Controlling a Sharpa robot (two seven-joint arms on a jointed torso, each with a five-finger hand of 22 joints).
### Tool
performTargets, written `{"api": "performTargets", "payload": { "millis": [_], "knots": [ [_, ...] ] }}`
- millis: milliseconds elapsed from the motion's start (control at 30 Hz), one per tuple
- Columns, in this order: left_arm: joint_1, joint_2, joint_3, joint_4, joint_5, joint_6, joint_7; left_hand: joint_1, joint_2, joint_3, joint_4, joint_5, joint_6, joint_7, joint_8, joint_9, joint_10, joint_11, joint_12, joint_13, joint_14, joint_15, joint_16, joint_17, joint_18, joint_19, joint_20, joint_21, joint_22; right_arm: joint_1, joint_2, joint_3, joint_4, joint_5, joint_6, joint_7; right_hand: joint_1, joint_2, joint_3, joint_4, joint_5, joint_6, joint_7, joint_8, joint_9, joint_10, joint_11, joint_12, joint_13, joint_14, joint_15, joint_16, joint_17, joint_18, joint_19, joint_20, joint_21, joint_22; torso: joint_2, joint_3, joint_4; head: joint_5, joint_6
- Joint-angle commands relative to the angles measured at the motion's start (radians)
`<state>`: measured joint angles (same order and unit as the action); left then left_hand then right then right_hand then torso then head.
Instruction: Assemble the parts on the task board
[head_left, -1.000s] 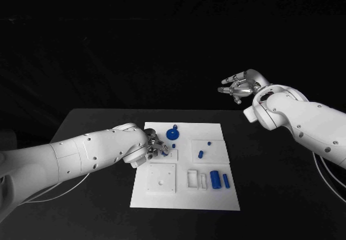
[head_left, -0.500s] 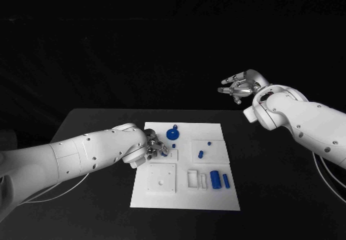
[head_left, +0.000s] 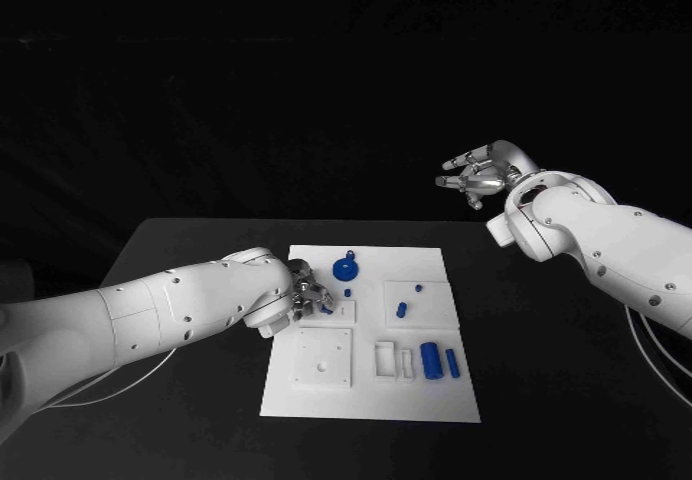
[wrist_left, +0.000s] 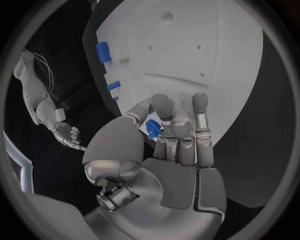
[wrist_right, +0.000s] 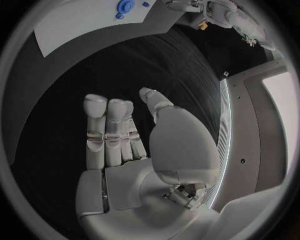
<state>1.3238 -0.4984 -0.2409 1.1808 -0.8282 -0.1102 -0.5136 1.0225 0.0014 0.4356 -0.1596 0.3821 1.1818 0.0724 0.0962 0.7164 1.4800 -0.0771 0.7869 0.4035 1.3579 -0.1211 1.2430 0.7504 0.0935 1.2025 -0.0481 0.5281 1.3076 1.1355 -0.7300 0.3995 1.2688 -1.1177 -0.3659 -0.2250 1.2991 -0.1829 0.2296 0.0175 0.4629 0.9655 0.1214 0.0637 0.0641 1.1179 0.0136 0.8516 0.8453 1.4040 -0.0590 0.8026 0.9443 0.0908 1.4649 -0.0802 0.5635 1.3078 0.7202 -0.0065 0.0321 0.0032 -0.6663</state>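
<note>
We take the task board (head_left: 369, 330) as reference. On its near edge we note a white square block (head_left: 323, 357), with two blue cylinders (head_left: 440, 359) lying just beside it toward the robot's right. Mid-board, the left hand (head_left: 306, 296) rests over the left margin, its fingers pinching a small blue part (wrist_left: 152, 128) just above the plate. Beyond it stands a blue round part (head_left: 346, 267). Farthest, well apart from the board, the right hand (head_left: 477, 173) is raised, fingers apart, holding nothing.
</note>
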Motion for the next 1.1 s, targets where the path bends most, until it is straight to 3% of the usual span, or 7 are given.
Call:
{"api": "performTargets", "payload": {
  "millis": [33, 500, 733, 1100],
  "knots": [
    [0.000, 0.000, 0.000, 0.005, -0.019, -0.012, -0.005, 0.023, 0.026, -0.004, -0.002, -0.004, 0.248, -0.148, 0.004, 0.544, 0.032, -0.025, -0.006, -0.002, 0.003, 0.003, -0.007, -0.001, 0.008, 0.000, 0.005, -0.006, 0.019, 0.000, 0.001, 0.001, 0.000, -0.001, 0.011, 0.002, -0.009, 0.003, 0.000, -0.005, 0.003, 0.007, 0.002, -0.001, 0.001, 0.000, -0.005, 0.000, -0.001, -0.002, -0.004, -0.002, 0.001, 0.010, 0.043, -0.002, -0.002, 0.071, 0.000, -0.0006, 0.0000, 0.000, -0.001],
    [-0.001, -0.001, 0.000, 0.008, -0.022, 0.004, -0.012, 0.023, 0.028, -0.004, -0.001, -0.007, 0.247, -0.148, 0.003, 0.544, 0.032, -0.025, -0.007, -0.002, 0.002, 0.003, -0.008, -0.004, 0.009, 0.000, 0.005, -0.006, 0.019, 0.000, 0.001, 0.001, 0.000, -0.001, 0.012, 0.001, -0.009, 0.003, 0.000, -0.005, 0.003, 0.007, 0.002, -0.001, 0.001, 0.000, -0.005, 0.000, -0.001, -0.002, -0.004, -0.002, 0.001, 0.010, 0.043, -0.002, -0.002, 0.071, 0.000, 0.0000, -0.0004, 0.001, -0.002],
    [-0.001, 0.002, 0.000, 0.007, -0.019, 0.027, -0.004, 0.003, 0.021, -0.006, -0.002, 0.023, 0.259, -0.149, 0.003, 0.539, 0.032, -0.021, -0.004, -0.002, 0.007, 0.006, -0.004, 0.003, 0.009, 0.001, 0.007, -0.007, 0.018, 0.000, 0.001, 0.001, 0.000, -0.001, 0.013, 0.001, -0.010, 0.003, 0.001, -0.006, 0.005, 0.007, 0.002, -0.001, 0.001, 0.001, -0.006, 0.000, -0.001, -0.002, -0.005, -0.003, 0.001, 0.009, 0.043, -0.002, -0.001, 0.071, 0.000, 0.0007, -0.0003, 0.002, -0.001],
    [-0.001, 0.009, 0.000, 0.002, -0.017, 0.048, 0.001, -0.003, 0.033, -0.021, 0.011, -0.009, 0.271, -0.152, 0.008, 0.543, 0.032, -0.022, 0.007, -0.001, 0.014, 0.007, 0.006, 0.023, 0.012, 0.003, 0.013, -0.009, 0.018, 0.000, 0.002, 0.001, 0.001, -0.001, 0.014, 0.000, -0.012, 0.002, 0.006, -0.007, 0.018, 0.008, 0.002, -0.001, 0.001, 0.000, -0.006, 0.000, -0.002, -0.002, -0.005, -0.003, 0.001, 0.009, 0.043, -0.002, 0.001, 0.071, 0.000, 0.0019, 0.0003, 0.002, -0.002]
  ]
}}
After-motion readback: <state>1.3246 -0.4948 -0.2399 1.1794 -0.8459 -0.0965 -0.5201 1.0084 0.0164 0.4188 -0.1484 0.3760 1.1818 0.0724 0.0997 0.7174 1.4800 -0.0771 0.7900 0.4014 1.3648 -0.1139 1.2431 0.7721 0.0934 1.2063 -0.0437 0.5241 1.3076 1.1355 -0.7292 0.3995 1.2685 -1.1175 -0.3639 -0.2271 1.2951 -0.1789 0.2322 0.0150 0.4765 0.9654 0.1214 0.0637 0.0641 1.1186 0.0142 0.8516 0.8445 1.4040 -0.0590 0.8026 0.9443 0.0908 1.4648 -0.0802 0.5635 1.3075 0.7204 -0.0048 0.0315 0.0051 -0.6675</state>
